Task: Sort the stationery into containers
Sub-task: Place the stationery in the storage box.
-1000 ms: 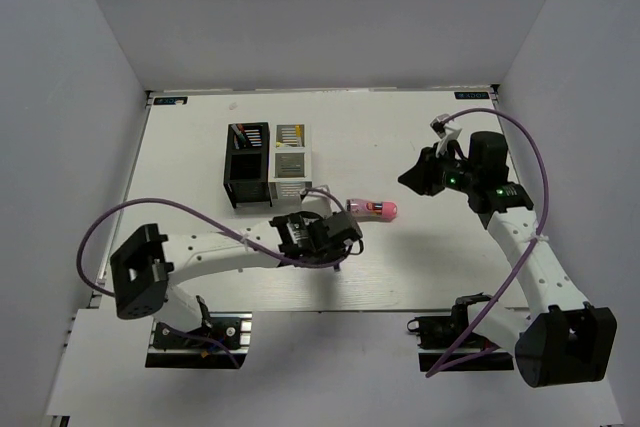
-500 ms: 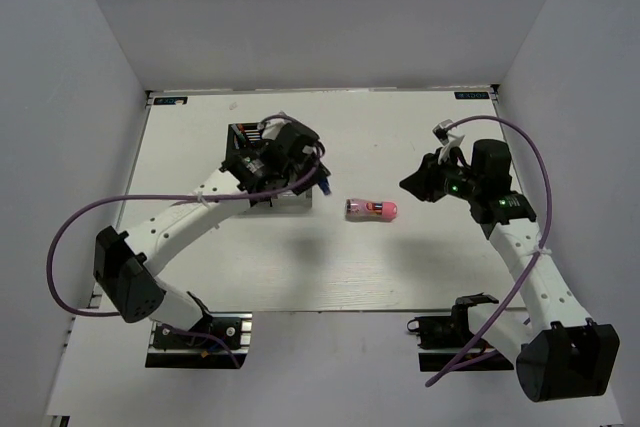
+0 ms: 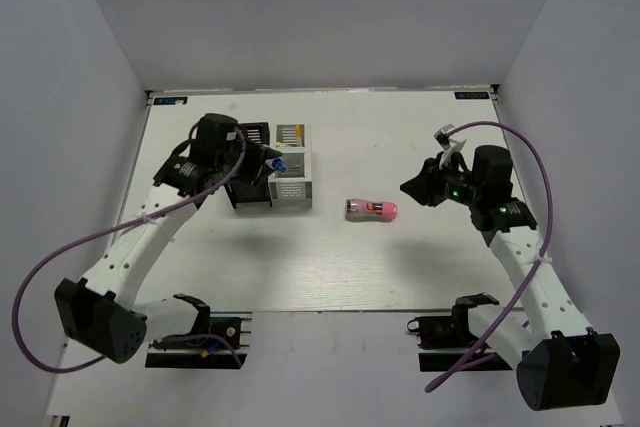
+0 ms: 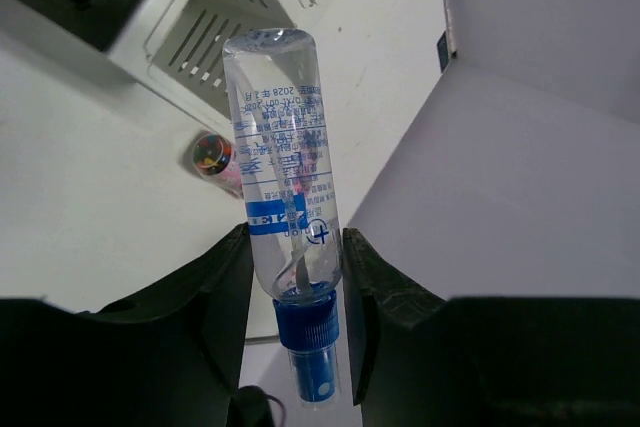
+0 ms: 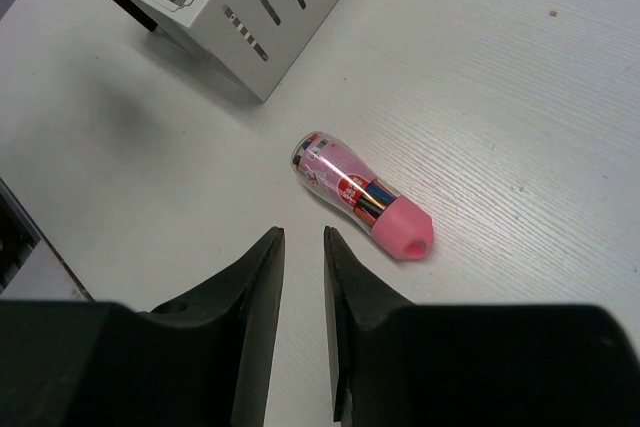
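My left gripper (image 3: 262,160) is shut on a small clear spray bottle with a blue top (image 4: 305,342), and holds it in the air over the black organizer box (image 3: 248,197). In the left wrist view the bottle (image 4: 283,157) sits between both fingers. The white-grey box (image 3: 291,169) adjoins the black one on its right. The stubby pink cylinder (image 3: 371,210) lies on its side mid-table, and also shows in the right wrist view (image 5: 360,197). My right gripper (image 3: 412,185) (image 5: 302,239) hovers right of it, jaws a narrow gap apart, empty. The thin white pens are not clearly visible.
The white table (image 3: 330,267) is walled in on the left, right and back. The white-grey box's slatted side (image 5: 250,2) shows at the top of the right wrist view. Purple cables (image 3: 60,247) loop from both arms.
My left arm has swung from the table's middle front up and left to above the organizers, carrying the clear spray bottle. My right gripper has barely shifted. The pink cylinder has not moved.
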Controlling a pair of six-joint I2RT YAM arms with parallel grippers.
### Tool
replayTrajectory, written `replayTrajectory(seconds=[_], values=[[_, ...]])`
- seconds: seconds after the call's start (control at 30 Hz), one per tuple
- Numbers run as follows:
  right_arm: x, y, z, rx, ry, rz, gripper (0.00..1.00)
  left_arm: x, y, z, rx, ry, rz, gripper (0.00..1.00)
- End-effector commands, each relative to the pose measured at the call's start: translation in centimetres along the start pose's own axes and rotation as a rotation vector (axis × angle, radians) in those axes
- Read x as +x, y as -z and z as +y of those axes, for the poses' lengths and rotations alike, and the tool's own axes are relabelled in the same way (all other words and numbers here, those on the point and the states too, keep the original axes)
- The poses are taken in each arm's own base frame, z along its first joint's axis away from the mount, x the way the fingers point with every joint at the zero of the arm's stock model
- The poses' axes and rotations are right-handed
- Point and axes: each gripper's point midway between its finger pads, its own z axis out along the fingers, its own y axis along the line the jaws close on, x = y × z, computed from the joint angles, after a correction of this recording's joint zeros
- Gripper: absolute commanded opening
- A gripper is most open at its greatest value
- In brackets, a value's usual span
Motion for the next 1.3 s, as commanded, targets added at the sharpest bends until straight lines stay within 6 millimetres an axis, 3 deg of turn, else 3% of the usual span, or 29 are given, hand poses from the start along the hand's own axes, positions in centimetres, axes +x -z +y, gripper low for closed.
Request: replayTrajectory(seconds=[0.0, 0.33, 0.47, 0.67, 0.83, 0.93, 1.27], values=[[-0.9, 0.2, 0.1, 0.0, 0.015, -0.046, 0.29, 0.1, 1.3, -0.7, 0.095, 0.161, 0.065, 0.0], [-0.7, 0.6, 0.3, 0.001, 0.027, -0.05, 0.29, -3.2, 0.3, -1.1, 0.096, 0.278, 0.05, 0.0], [-0.6, 0.6, 0.4, 0.001, 0.024, -0.055, 0.29, -5.2, 0.0, -0.2, 0.088, 0.316, 0.013, 0.0], [-0.5, 0.7, 0.4, 0.006, 0.023, -0.053, 0.29, -5.9, -0.9, 1.1, 0.063, 0.352, 0.013, 0.0], [-0.6, 0.6, 0.4, 0.004, 0.022, -0.057, 0.29, -5.8, -1.7, 4.0, 0.007, 0.378, 0.007, 0.0], [-0.6, 0.5, 0.4, 0.001, 0.018, -0.052, 0.29, -5.9, -2.0, 4.1, 0.012, 0.385, 0.016, 0.01], [-0.6, 0.6, 0.2, 0.012, 0.017, -0.051, 0.29, -6.7, -3.5, 4.9, -0.019, 0.397, 0.016, 0.32]])
